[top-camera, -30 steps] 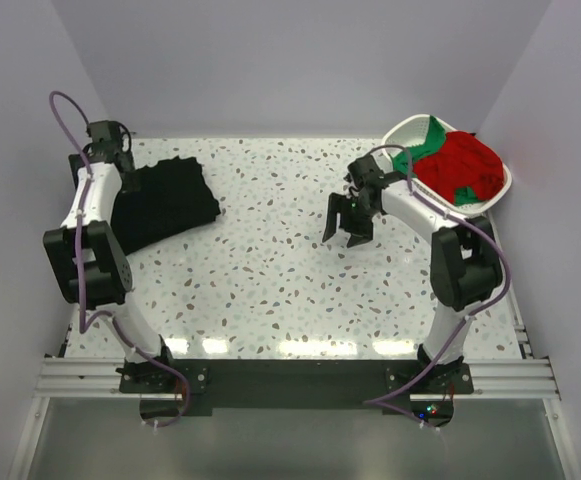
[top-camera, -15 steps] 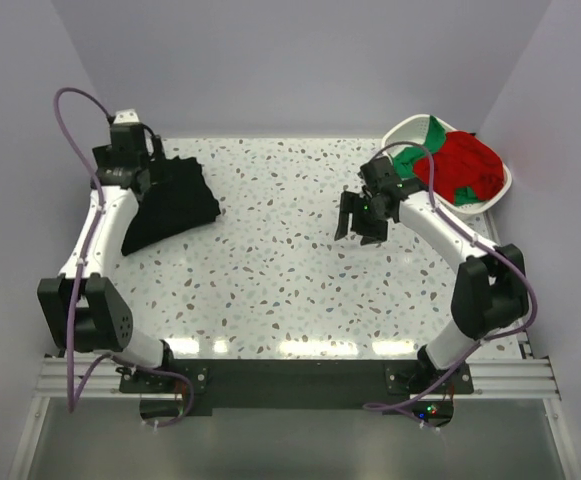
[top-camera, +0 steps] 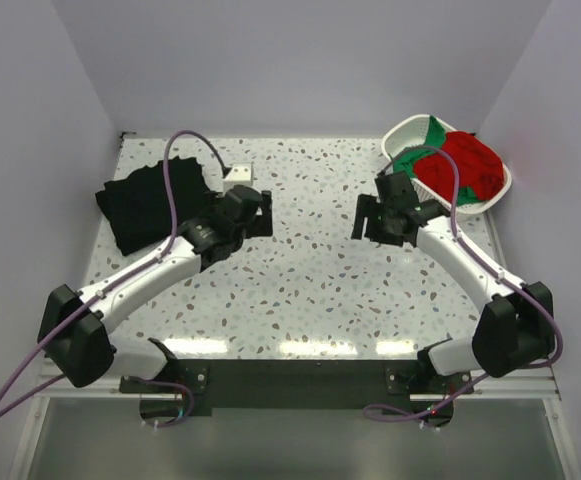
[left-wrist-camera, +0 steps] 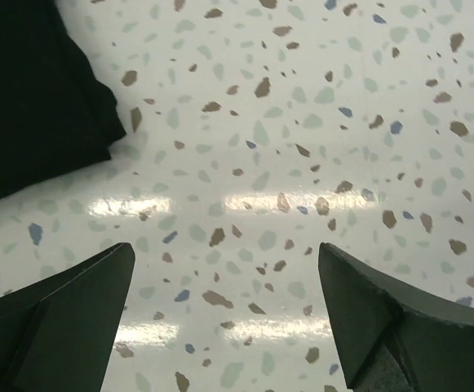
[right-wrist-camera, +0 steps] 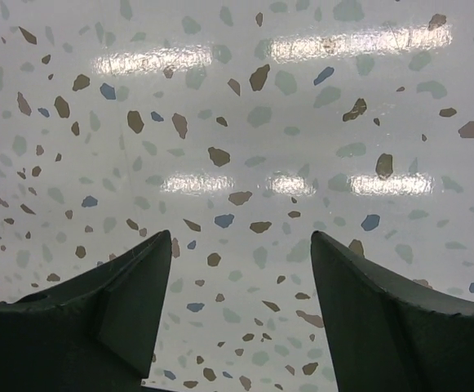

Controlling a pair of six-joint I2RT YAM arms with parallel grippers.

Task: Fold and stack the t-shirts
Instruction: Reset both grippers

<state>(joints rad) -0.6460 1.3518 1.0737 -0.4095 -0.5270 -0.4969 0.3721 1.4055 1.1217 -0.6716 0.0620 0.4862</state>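
A folded black t-shirt [top-camera: 145, 205] lies flat at the back left of the table; its corner shows in the left wrist view [left-wrist-camera: 33, 90]. A red t-shirt [top-camera: 470, 162] and a green one [top-camera: 410, 160] are heaped in the white basket [top-camera: 402, 130] at the back right. My left gripper [top-camera: 258, 218] [left-wrist-camera: 226, 249] hangs open over bare table just right of the black shirt, holding nothing. Over the table left of the basket, my right gripper [top-camera: 372, 222] [right-wrist-camera: 241, 237] is open and empty too.
The speckled terrazzo tabletop [top-camera: 300, 280] stretches between the two arms. Purple cables loop above both arms. Pale walls close in the table at the back and both sides.
The left arm has swung from the back left corner, off the black shirt, towards the table's middle. The right gripper has drifted slightly right, towards the basket. Both stay open.
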